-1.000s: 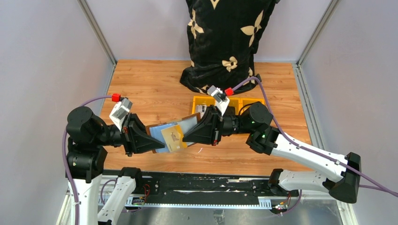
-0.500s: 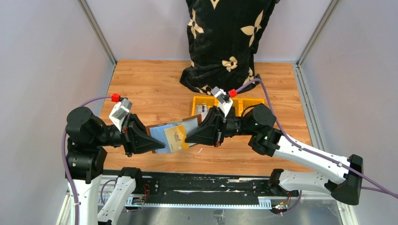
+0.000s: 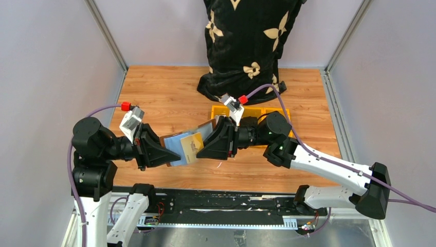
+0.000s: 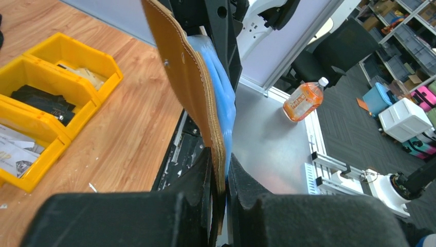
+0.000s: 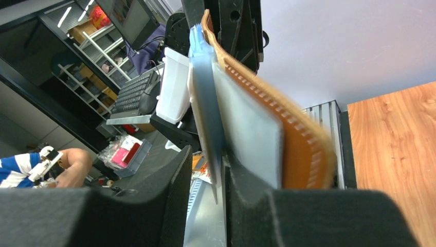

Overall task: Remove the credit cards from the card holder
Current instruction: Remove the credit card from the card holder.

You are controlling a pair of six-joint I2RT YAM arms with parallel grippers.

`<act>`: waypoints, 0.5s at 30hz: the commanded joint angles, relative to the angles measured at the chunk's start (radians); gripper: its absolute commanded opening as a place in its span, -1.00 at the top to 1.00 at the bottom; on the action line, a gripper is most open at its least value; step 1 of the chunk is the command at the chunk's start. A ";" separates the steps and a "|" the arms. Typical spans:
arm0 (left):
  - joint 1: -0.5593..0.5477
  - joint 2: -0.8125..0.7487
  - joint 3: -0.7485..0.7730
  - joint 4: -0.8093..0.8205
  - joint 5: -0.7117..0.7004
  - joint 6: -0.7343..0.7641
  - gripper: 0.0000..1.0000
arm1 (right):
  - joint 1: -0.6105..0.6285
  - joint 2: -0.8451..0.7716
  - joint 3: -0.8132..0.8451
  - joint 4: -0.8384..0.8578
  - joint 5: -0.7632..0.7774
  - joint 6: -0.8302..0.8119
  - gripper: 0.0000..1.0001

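1. Above the front middle of the table [image 3: 164, 92], the card holder [image 3: 172, 144] is held clear of the wood between the two grippers. It is opened out, with its blue lining turned upward.
2. Its brown stitched edge is clamped tight between the fingers of the left gripper [image 4: 220, 157]. The left wrist view shows this.
3. From above, a tan credit card [image 3: 191, 146] is seen sticking out of the holder toward the right gripper [image 5: 208, 154].
4. In the right wrist view, the right jaws are found slightly parted around a thin card edge, with a gap on one side. Contact on the other side cannot be told, as the picture is blurred.
5. Yellow bins [image 3: 267, 112] lie just behind the right wrist, and a black patterned bag [image 3: 244, 46] stands at the rear edge. Bare wood is left at the rear left and far right.
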 commanded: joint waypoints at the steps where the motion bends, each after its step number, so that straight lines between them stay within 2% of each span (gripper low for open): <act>1: -0.001 -0.012 0.013 0.008 0.008 0.015 1.00 | -0.009 -0.012 0.051 0.065 -0.022 0.016 0.53; 8: -0.002 -0.032 -0.003 0.010 -0.016 0.078 1.00 | -0.010 -0.128 0.029 -0.154 0.071 -0.131 1.00; 15: -0.002 -0.082 -0.003 0.016 -0.111 0.202 1.00 | -0.010 -0.227 0.029 -0.342 0.182 -0.277 1.00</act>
